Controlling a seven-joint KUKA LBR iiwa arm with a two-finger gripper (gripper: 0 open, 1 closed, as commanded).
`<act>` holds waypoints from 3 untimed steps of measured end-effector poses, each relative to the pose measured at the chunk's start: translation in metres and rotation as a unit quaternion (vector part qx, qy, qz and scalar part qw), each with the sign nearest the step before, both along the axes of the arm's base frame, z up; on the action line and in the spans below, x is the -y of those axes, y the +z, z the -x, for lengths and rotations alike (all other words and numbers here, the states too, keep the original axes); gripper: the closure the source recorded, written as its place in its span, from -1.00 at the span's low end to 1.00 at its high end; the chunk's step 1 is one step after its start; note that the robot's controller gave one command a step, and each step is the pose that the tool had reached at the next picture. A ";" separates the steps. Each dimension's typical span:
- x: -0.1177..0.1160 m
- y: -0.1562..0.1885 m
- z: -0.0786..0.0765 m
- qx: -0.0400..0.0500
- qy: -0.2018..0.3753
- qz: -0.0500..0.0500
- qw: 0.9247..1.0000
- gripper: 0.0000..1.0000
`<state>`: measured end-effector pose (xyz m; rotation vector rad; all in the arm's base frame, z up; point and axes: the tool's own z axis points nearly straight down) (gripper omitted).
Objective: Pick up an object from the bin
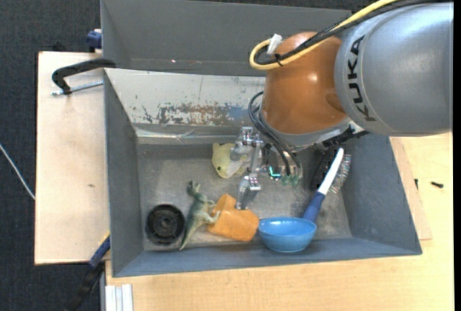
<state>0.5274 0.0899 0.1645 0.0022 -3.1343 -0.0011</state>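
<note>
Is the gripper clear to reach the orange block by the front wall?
Probably yes: the gripper hangs just above the orange block, nothing between; green dinosaur and blue scoop crowd its sides.

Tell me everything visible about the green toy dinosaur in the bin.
The green toy dinosaur is small and plastic-looking, with a long thin tail. It lies on the bin floor by the near wall, tail toward that wall. A black wheel sits just left; the orange block touches its right side. The gripper hangs right of it, not touching.
</note>
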 end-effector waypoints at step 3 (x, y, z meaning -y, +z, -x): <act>0.062 0.083 -0.067 0.012 0.223 0.001 0.975 1.00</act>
